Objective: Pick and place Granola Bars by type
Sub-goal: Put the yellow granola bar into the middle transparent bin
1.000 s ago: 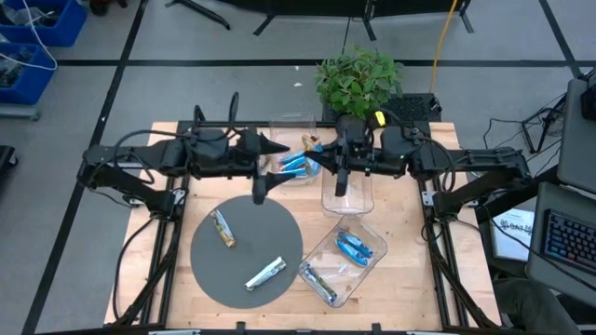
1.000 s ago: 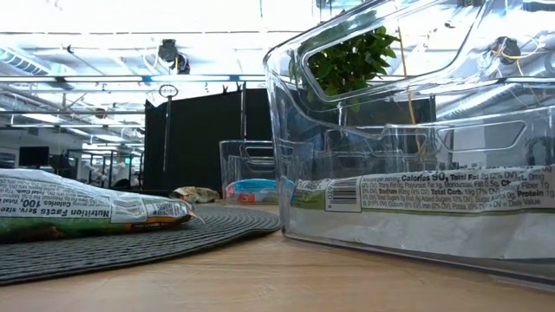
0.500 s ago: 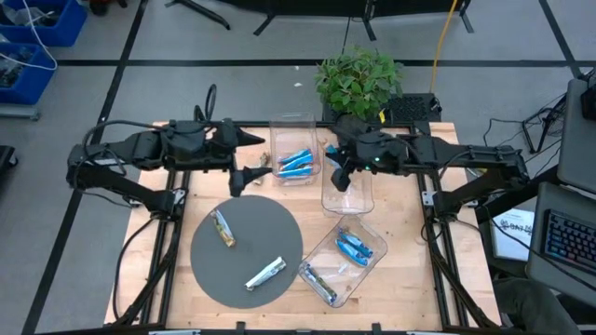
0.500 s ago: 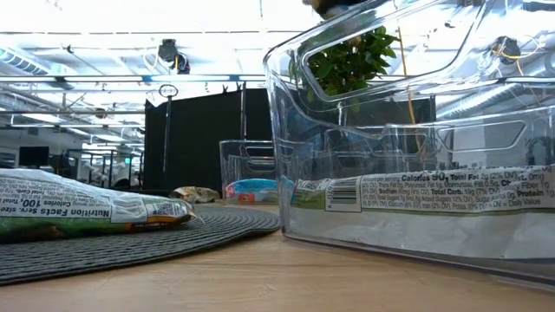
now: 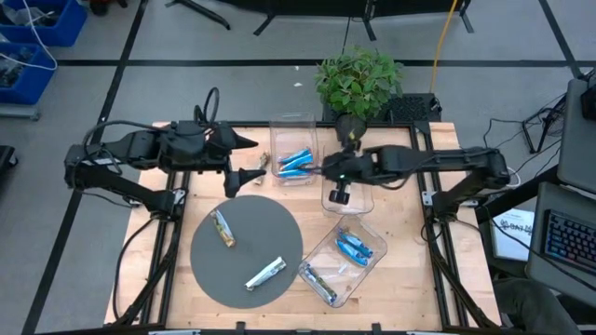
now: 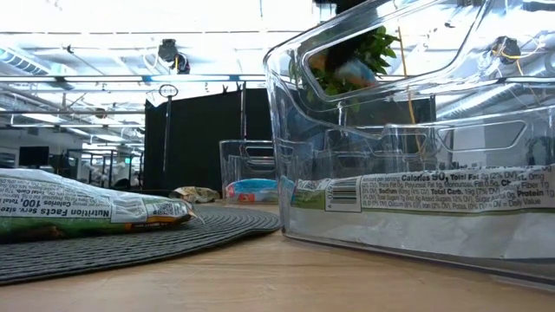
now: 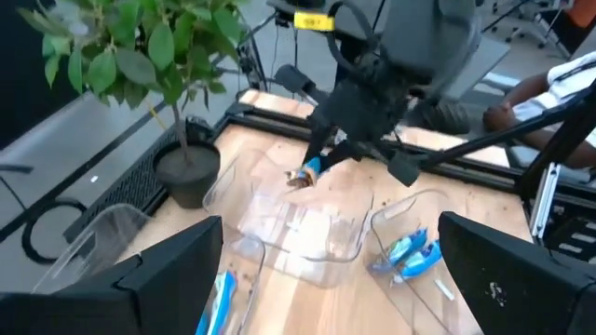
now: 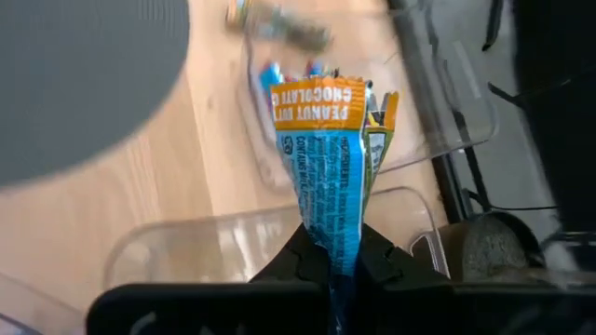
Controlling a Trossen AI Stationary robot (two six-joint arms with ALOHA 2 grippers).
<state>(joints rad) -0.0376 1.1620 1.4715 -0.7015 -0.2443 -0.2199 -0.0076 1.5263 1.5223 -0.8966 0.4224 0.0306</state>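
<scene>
Above the empty middle bin [image 5: 346, 191], the right pincer [image 8: 328, 249] stays clamped on a blue granola bar [image 8: 331, 167]; the left pincer [image 5: 260, 167], fingers spread wide, holds nothing near the desk's [image 5: 410, 293] far bin [image 5: 293, 126].

Two arms of matte black jointed segments, each mounted on a black tubular frame at a table side. Left arm [image 5: 149, 154]: bulky dark housings, one thin black cable looping above the wrist. Right arm [image 5: 438, 160]: slimmer black links, a small green light near the wrist, a yellow label on the wrist housing. Left gripper [image 5: 253, 173] and right gripper [image 5: 341, 194]: black, two flat dark fingers each.
</scene>
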